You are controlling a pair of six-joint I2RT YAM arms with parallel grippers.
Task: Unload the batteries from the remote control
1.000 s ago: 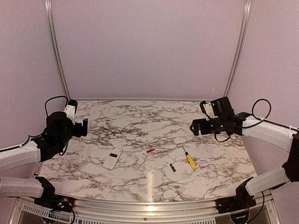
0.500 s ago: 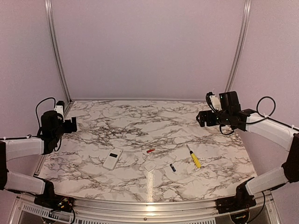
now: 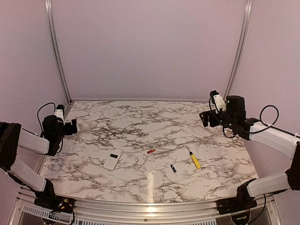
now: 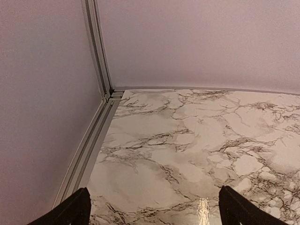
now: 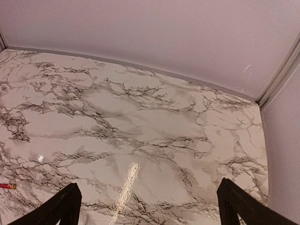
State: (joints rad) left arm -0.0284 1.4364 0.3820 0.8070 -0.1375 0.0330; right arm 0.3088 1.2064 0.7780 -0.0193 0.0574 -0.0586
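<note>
Both arms have drawn back toward the sides since a second ago. The left hand [image 3: 70, 126] is now lower and close to the left edge of the worktop [image 3: 140, 126], and the right hand [image 3: 205, 118] has gone further right, near the back right corner. The small things on the worktop lie where they were, except the screwdriver, which has shifted a little to the right.

In the left wrist view the two fingers [image 4: 70, 211] of the left hand [image 4: 154, 211] are spread wide, with only bare marble between them. The right hand [image 5: 152, 211] is also spread wide and holds nothing.

The remote control [image 3: 113, 159] lies flat in the front left part of the worktop, white back up with a small dark rectangle showing. It is well apart from the left hand, to the right of it and nearer the front edge. The red battery [image 3: 150, 151] lies alone near the middle, to the right of the remote control; in the right wrist view it [image 5: 7, 186] shows at the left edge. The dark battery [image 3: 173, 168] lies further right and nearer the front. A white cover piece [image 3: 150, 166] lies between the two batteries, touching neither. The yellow-handled screwdriver [image 3: 192, 159] lies just beside the dark battery, on its right. The right hand is well apart from all of these, further back.
</note>
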